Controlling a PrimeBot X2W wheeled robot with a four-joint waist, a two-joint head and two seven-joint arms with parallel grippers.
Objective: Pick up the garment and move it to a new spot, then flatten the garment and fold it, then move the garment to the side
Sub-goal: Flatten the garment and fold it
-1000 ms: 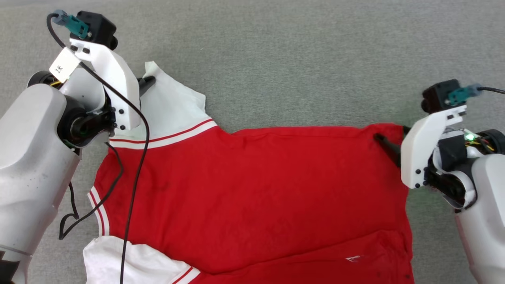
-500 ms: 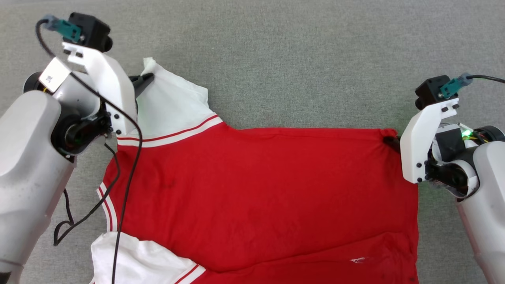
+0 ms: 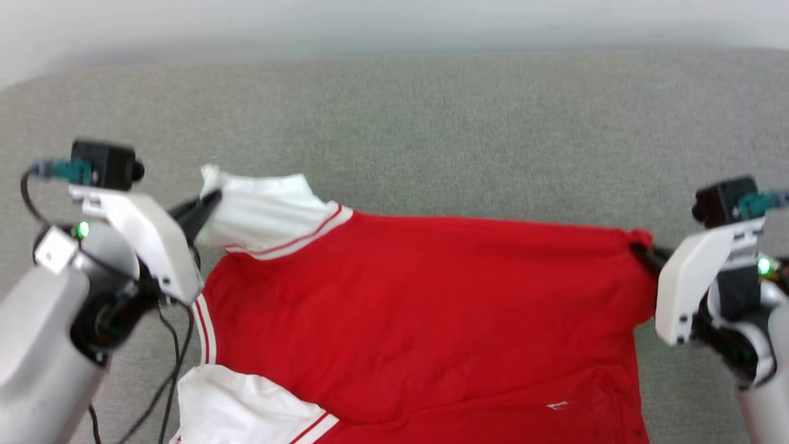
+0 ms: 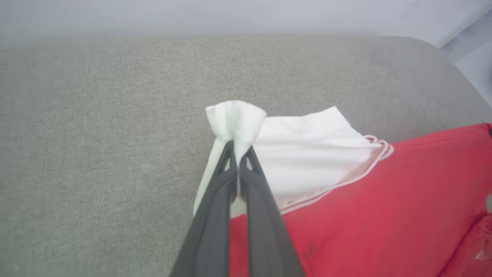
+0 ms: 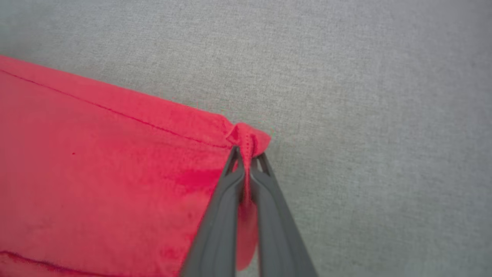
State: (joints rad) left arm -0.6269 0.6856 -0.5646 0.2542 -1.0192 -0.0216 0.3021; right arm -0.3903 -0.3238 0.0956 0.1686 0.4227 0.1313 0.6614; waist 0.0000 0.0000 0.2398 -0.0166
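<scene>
Left claw (image 4: 238, 148) clamped on white corner of jersey (image 3: 419, 308); right claw (image 5: 248, 152) clamped on its red corner.

**Left claw (image 3: 208, 200) and right claw (image 3: 640, 251) clamped tight, arms spread wide apart**

In the head view, the left claw reaches up and to the right from its white wrist bracket (image 3: 148, 240), pinching a white corner of the garment (image 3: 419, 308). The left wrist view shows its two dark fingers (image 4: 215, 215) meeting at the tips with cloth bunched between them. The right claw points inward from the far side, largely hidden behind its own white bracket (image 3: 684, 290). In the right wrist view its fingers (image 5: 221, 215) are closed on a red corner. The pale left forearm (image 3: 31, 351) and right forearm (image 3: 767, 407) enter at the lower corners.
</scene>
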